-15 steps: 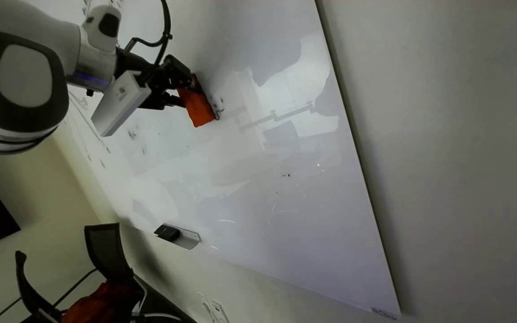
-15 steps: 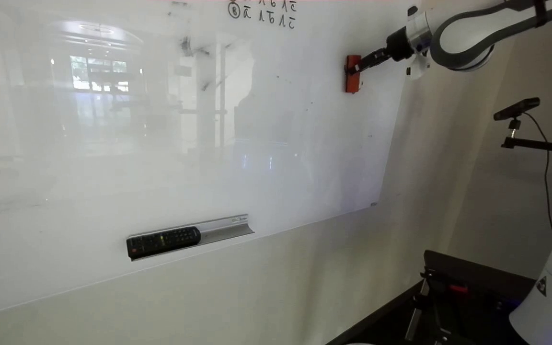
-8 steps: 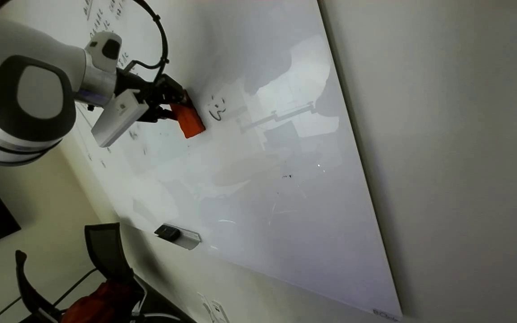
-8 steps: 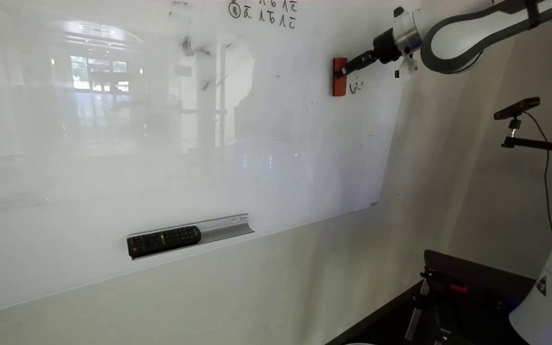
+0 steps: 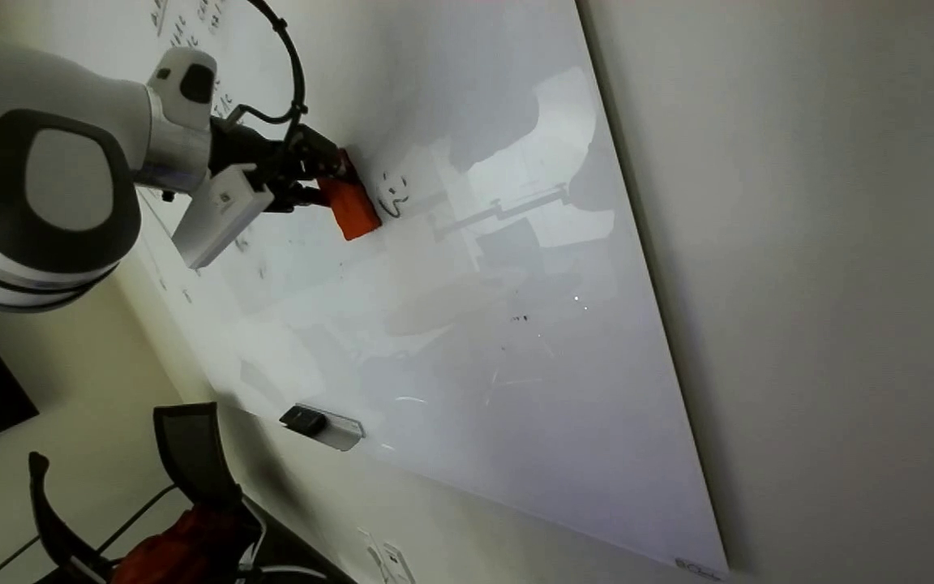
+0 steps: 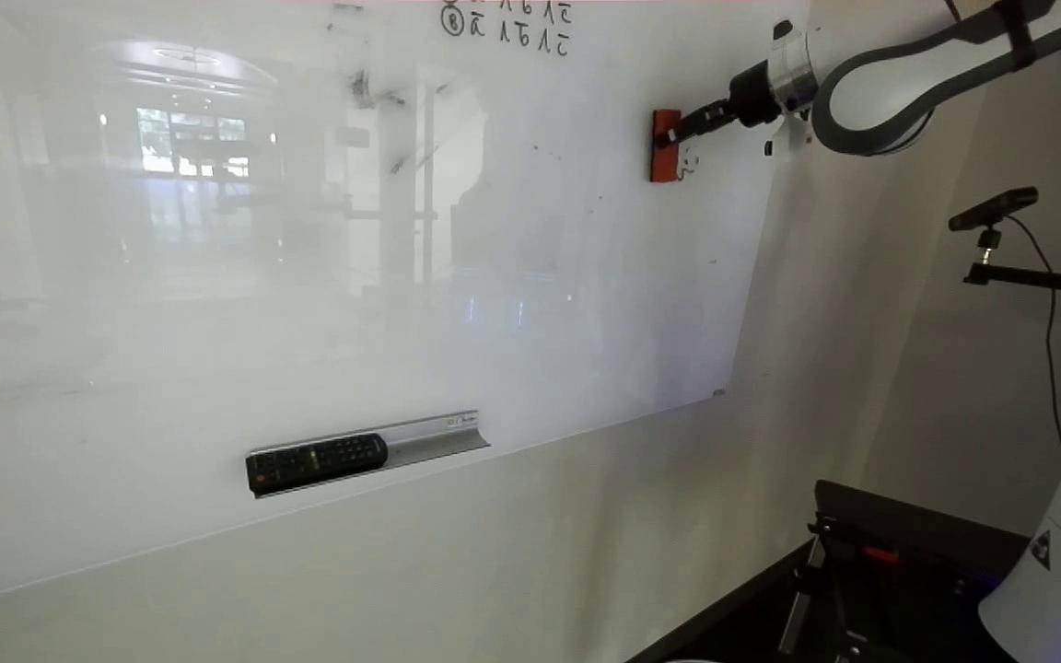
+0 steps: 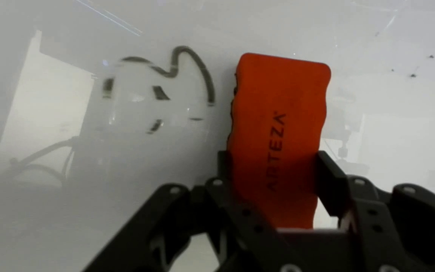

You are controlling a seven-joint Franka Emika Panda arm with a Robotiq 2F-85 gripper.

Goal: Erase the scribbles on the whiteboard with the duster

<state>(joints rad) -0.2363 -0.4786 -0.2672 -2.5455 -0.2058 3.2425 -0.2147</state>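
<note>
My gripper (image 7: 272,162) is shut on the orange duster (image 7: 278,98), with one finger on each long side. The duster shows in both exterior views (image 5: 351,207) (image 6: 665,147), held at the whiteboard (image 5: 451,357); whether it presses on the surface I cannot tell. The scribble (image 7: 193,56) is a wavy dark line with several short marks, broken by gaps. In the wrist view it lies just left of the duster, apart from it. The scribble also shows beside the duster in both exterior views (image 5: 392,212) (image 6: 689,168).
Written letters (image 6: 530,37) and dark smudges (image 6: 360,89) are elsewhere on the board. A small ledge (image 6: 434,444) holding a black remote (image 6: 314,463) sits at the board's lower edge. Small specks (image 5: 520,318) mark the board. A chair (image 5: 195,454) stands below.
The duster covered most of the scribble a second ago, then slid off it and exposed it. Since then it has moved partway back toward the scribble. The gripper has stayed shut on it.
</note>
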